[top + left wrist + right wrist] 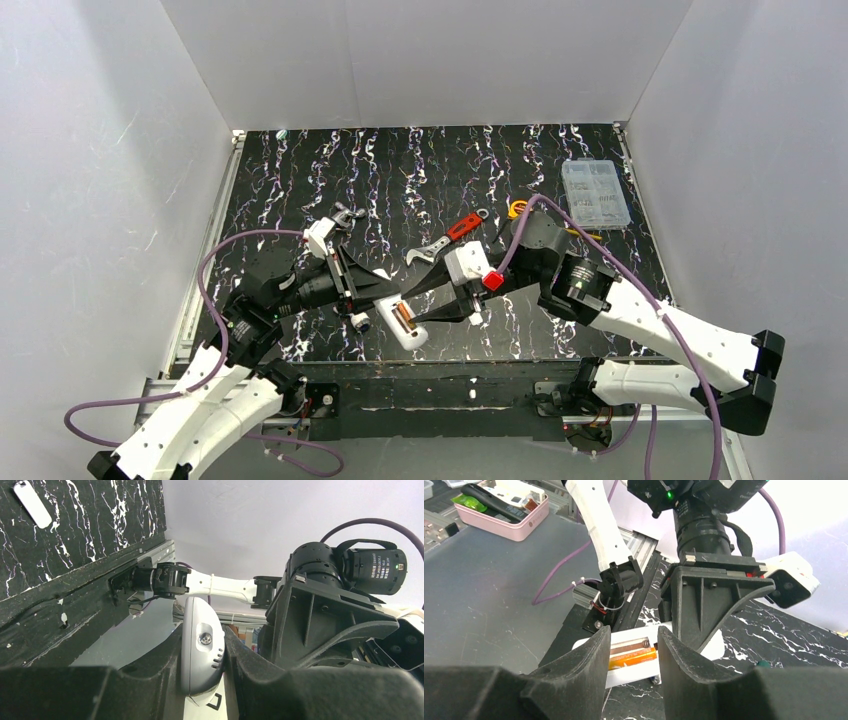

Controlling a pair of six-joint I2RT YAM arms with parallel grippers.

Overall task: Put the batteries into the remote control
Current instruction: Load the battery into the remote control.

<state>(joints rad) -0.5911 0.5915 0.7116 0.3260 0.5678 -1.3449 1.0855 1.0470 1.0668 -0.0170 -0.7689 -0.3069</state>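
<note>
Evidently mid-seating. Had the remote control (413,337) clamped across its width in the left gripper (202,630), near the front edge of the table (400,170). Had the right gripper (634,632) narrowly parted astride the battery (633,658) lying in the recess; could not tell whether pinched or merely straddled. Called, by judgement, for a straight downward press, ends matched to the contacts. Counted one battery showing, one remote control, one wrench (450,237), one clear box (596,193).
</note>
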